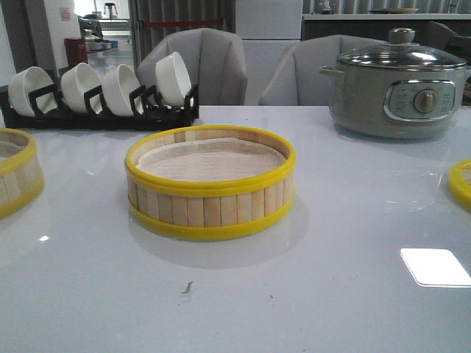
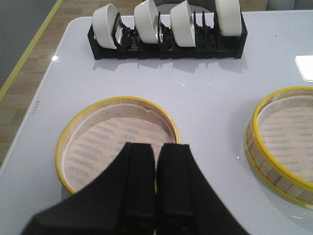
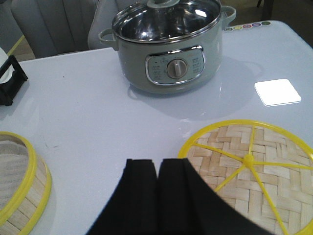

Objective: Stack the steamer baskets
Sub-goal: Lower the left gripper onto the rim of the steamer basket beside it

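Your left gripper (image 2: 156, 161) is closed, fingers together and holding nothing, above the near rim of a steamer basket (image 2: 117, 142) lined with pale paper; a second lined basket (image 1: 210, 182) sits to its right at the table's centre. Beyond it stands a black rack (image 2: 166, 44) holding white bowls (image 2: 146, 19). Your right gripper (image 3: 157, 181) is likewise closed and empty, just beside a woven bamboo lid (image 3: 254, 171), with the lidded grey-green pot (image 3: 168, 46) beyond.
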Action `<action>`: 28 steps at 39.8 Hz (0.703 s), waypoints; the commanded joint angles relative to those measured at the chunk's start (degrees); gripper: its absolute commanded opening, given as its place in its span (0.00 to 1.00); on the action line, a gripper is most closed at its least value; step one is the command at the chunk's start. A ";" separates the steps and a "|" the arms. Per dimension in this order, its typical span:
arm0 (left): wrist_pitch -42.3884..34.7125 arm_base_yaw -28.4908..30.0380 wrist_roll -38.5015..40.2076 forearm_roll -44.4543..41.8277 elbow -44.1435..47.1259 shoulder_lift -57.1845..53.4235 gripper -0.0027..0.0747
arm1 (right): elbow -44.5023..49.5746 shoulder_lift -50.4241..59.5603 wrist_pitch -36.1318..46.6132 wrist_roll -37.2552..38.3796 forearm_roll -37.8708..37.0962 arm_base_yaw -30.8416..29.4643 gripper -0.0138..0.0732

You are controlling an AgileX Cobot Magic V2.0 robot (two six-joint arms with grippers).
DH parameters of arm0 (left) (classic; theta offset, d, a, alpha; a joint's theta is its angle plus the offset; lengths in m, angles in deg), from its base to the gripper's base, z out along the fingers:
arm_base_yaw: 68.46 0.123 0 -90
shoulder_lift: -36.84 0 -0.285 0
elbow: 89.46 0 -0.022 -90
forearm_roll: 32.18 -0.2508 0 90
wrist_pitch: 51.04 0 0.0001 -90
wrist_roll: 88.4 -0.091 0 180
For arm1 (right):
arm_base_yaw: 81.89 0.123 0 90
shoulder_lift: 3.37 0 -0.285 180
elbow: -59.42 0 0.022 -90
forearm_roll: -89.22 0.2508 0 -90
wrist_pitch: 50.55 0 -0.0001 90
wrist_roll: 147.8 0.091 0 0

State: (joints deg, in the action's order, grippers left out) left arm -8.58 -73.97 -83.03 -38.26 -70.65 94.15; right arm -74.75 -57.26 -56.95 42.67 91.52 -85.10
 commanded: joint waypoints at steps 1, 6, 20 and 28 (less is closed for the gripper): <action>-3.92 -0.39 0.25 0.05 -2.14 -0.08 0.15 | -2.19 0.08 5.33 -0.56 -0.78 -0.30 0.22; -3.82 -0.39 0.25 0.05 -2.14 -0.08 0.15 | -2.19 0.08 5.33 -0.92 -1.11 -0.30 0.23; -3.47 -0.39 0.25 0.05 -2.14 0.04 0.15 | -2.19 0.08 4.34 -2.76 -1.60 -0.30 0.58; -4.54 -0.39 0.25 0.05 -2.14 0.04 0.26 | -2.19 0.08 4.34 -3.02 -1.63 -0.30 0.59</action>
State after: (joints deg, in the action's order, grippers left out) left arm -8.09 -73.97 -83.03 -38.26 -70.65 94.40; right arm -74.75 -57.26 -57.01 40.60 90.71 -85.10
